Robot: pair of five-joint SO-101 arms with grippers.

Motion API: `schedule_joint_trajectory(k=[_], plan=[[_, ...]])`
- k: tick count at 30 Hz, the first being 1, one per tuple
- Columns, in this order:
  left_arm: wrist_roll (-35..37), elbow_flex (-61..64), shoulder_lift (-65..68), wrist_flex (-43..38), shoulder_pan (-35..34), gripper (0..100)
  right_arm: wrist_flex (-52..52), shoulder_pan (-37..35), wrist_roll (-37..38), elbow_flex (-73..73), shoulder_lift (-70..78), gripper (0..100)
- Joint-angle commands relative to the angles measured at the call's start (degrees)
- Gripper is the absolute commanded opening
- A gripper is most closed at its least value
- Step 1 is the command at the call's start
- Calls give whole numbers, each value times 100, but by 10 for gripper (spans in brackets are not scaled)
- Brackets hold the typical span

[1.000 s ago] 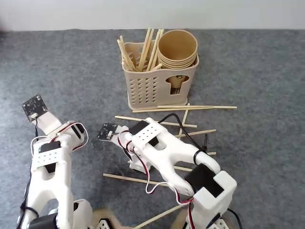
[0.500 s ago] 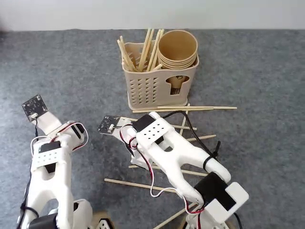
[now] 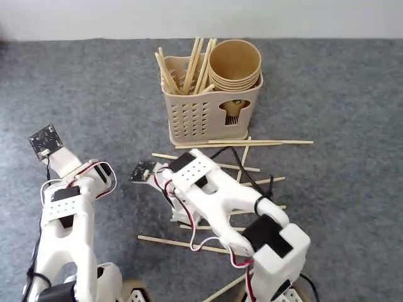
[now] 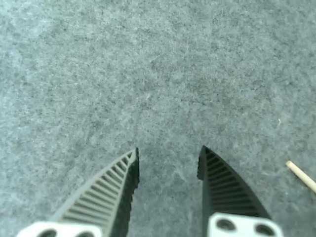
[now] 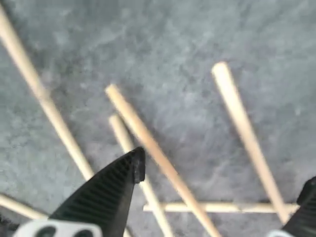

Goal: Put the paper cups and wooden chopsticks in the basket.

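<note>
A beige basket (image 3: 204,116) stands at the back of the table and holds a stack of paper cups (image 3: 234,63) and several wooden chopsticks (image 3: 189,66). Loose chopsticks (image 3: 252,143) lie scattered on the grey carpet in front of it. My right arm (image 3: 211,189) hangs over that scatter. Its gripper (image 5: 224,170) is open wide just above several chopsticks (image 5: 148,143), holding nothing. My left arm (image 3: 66,211) stays at the left. Its gripper (image 4: 168,153) is open over bare carpet, with one chopstick tip (image 4: 301,175) off to the side.
Grey carpet covers the table. A long pair of chopsticks (image 3: 277,142) lies right at the basket's foot. Another chopstick (image 3: 182,243) lies near the front between the arms. A pale wall (image 3: 201,19) borders the far edge.
My right arm swung a little toward the basket, then came back and lower over the loose chopsticks. The front chopstick shifted slightly. The left arm has not moved.
</note>
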Motion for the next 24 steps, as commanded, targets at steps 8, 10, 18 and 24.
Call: schedule_joint_trajectory(k=[8,10,18,24], plan=[[-70,-31,-158,-79,-35,187,75,268,44,-1257,1042,441],[-70,-31,-158,-79,-35,187,75,268,44,-1248,1059,375],[-70,-31,-158,-79,-35,187,75,259,44,-1257,1051,114],[-70,-31,-158,-79,-35,187,189,286,44,-1257,1051,97]])
